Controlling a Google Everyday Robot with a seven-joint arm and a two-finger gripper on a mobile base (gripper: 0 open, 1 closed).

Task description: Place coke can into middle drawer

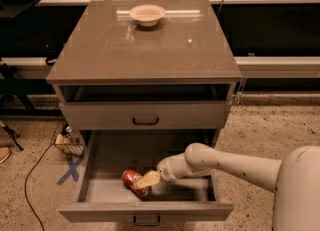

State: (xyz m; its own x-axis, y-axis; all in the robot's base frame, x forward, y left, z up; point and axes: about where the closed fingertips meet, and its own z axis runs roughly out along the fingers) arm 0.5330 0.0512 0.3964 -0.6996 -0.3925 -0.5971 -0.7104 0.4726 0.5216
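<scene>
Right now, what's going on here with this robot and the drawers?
The robot's arm reaches into the open middle drawer, its gripper open beside the coke can, which lies in the tray near the front. The can is now let go. The drawer above is closed, and a pale bowl sits on the cabinet top.

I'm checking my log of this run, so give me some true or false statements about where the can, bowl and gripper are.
1. The coke can lies inside the open middle drawer. True.
2. The bowl sits in the drawer beside the can. False: it is on the cabinet top.
3. The gripper is down in the drawer, at the can. True.
4. The upper drawer front is pulled out too. False: it is pushed in, showing no tray.
</scene>
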